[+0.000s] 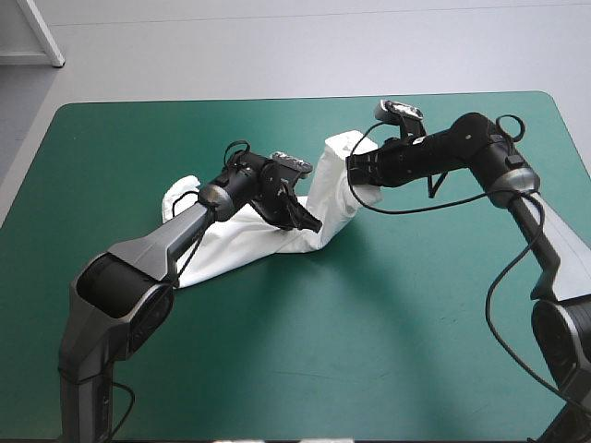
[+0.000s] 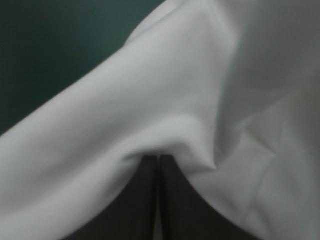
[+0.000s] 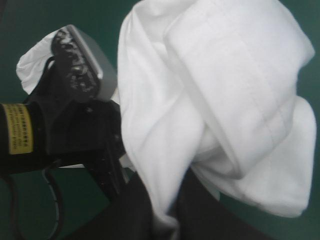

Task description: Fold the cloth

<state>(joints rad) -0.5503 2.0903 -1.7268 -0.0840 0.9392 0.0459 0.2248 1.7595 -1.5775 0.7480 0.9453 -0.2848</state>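
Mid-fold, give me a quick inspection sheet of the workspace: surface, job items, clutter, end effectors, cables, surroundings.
Surface: teal-green table cover, bare around the cloth.
Job's things: white T-shirt, crumpled, one part lifted between the arms, the rest lying on the cover.
Clutter: nothing seen.
End effectors: left end effector shut on the T-shirt; right end effector shut on the T-shirt.
Cables: nothing foreign seen.
Surroundings: grey floor and part of a white frame past the table.

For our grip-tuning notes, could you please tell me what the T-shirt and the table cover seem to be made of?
The T-shirt looks like a soft, matte white fabric, probably a cotton knit: it drapes in rounded folds and shows a stitched hem line. The teal-green cover looks like a smooth, matte mat, perhaps felt or rubber; no weave shows.
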